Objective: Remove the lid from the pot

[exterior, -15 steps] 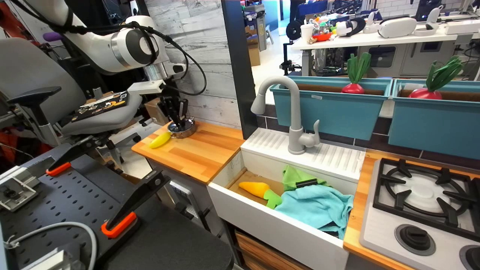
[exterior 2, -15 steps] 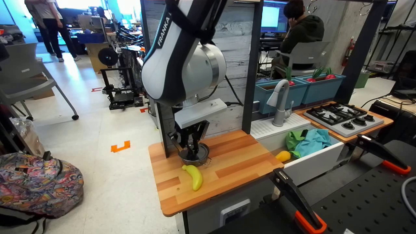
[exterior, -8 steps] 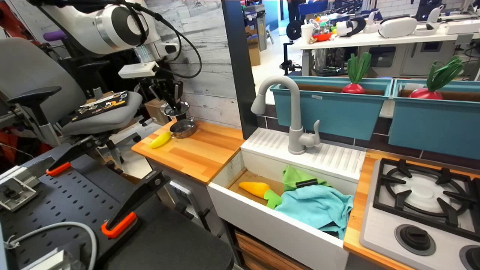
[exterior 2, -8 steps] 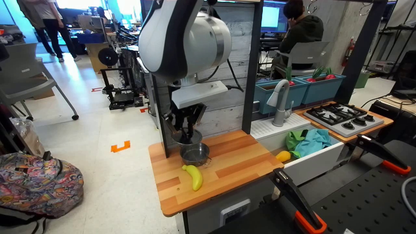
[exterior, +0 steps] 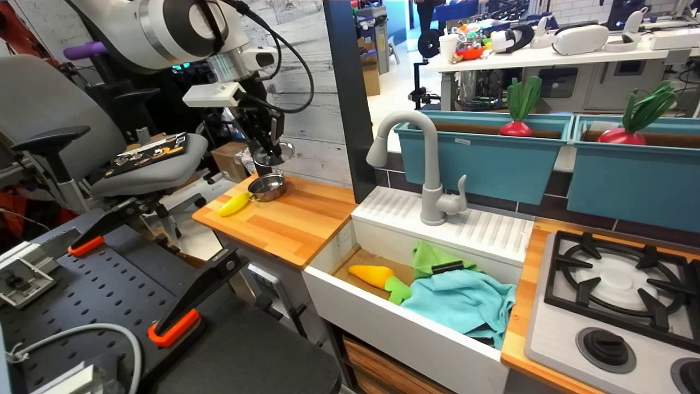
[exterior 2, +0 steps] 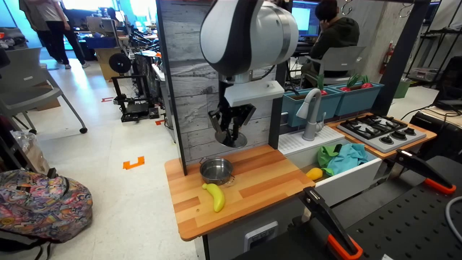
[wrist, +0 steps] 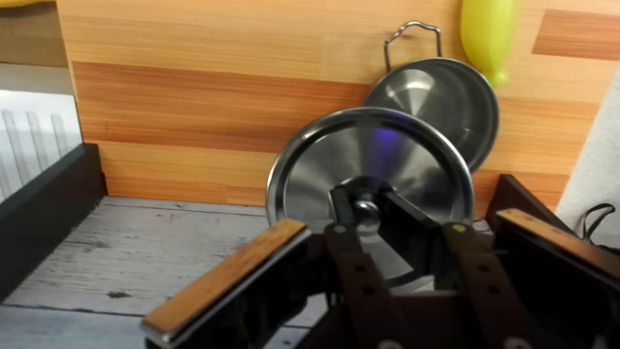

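- gripper (wrist: 366, 207) has the lid (wrist: 315, 169) pinched by its knob (wrist: 366, 217), up in the air
- pot (exterior 2: 216, 173) sitting uncovered on the bench (exterior 2: 267, 177)
- banana (exterior 2: 217, 198) right beside it

At the upper left of an exterior view, the Franka Emika Panda arm (exterior: 170, 38) is showing rounded white housings (exterior: 121, 33), a silvery ring (exterior: 150, 33), a black joint cap (exterior: 180, 27) and a boxy white casing (exterior: 213, 94); a black cable (exterior: 312, 85) is looping alongside. Low in the wrist view, the black Robotiq gripper (wrist: 364, 201) is displaying dark brown linkage bars (wrist: 349, 252) with round holes (wrist: 493, 290) and pale metal screw heads (wrist: 516, 343).
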Controlling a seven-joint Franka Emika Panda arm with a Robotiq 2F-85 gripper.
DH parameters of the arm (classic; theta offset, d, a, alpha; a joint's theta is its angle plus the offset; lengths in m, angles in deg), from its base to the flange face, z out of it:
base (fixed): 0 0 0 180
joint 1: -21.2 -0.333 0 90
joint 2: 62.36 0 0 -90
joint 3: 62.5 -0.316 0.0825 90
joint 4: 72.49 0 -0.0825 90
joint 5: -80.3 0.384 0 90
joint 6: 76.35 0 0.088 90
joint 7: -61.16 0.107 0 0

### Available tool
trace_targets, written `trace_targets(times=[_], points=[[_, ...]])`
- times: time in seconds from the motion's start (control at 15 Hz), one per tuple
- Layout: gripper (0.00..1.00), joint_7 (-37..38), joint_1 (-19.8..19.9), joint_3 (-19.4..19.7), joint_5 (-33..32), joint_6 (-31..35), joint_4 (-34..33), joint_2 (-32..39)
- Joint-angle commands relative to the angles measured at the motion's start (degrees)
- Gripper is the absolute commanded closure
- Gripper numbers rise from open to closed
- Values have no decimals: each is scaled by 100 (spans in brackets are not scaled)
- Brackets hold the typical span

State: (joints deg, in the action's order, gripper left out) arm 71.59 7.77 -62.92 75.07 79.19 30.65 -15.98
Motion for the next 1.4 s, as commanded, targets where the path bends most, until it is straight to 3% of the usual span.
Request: trace_targets(times=[0.0, 0.8, 0.87, 0.93, 1.33], points=[[94, -160, 206, 57, 53, 271, 229, 83], [94, -139, 164, 591, -95, -300, -288, 1121], [53, -127, 161, 605, -94, -364, -322, 1163], [52, -123, 150, 624, -108, -418, -378, 1205], [8, -137, 177, 572, -92, -603, -369, 1100]])
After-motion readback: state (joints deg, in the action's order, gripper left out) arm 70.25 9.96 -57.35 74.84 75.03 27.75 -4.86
